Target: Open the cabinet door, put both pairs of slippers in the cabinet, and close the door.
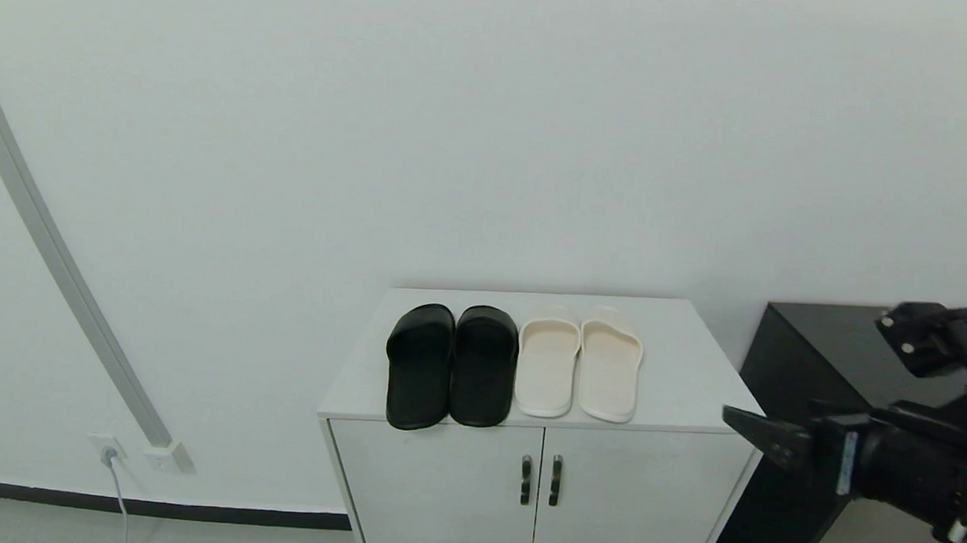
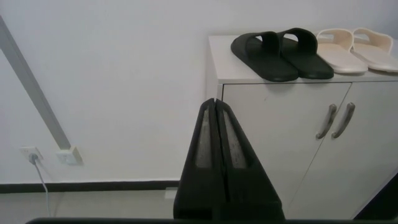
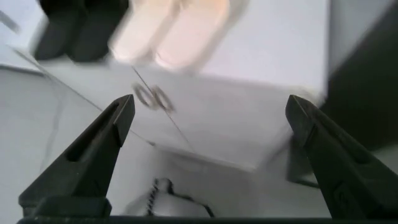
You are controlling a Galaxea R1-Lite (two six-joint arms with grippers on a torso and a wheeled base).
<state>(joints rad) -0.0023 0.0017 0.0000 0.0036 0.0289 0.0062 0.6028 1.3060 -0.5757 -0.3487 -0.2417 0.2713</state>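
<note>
At the left of the head view, a slanted grey cable duct (image 1: 46, 240) runs down the wall to a wall socket (image 1: 110, 449). At lower centre stands the white cabinet (image 1: 430, 500), both doors shut, the two handles (image 1: 525, 479) side by side. On its top lie the black slippers (image 1: 450, 365), with the cream slippers (image 1: 580, 363) just beside them on the right. A black table (image 1: 811, 347) stands right of the cabinet. The left gripper (image 2: 215, 102) is clenched on nothing, apart from the cabinet. The right gripper (image 3: 210, 106), at lower right, is released and empty, its jaws spread wide.
</note>
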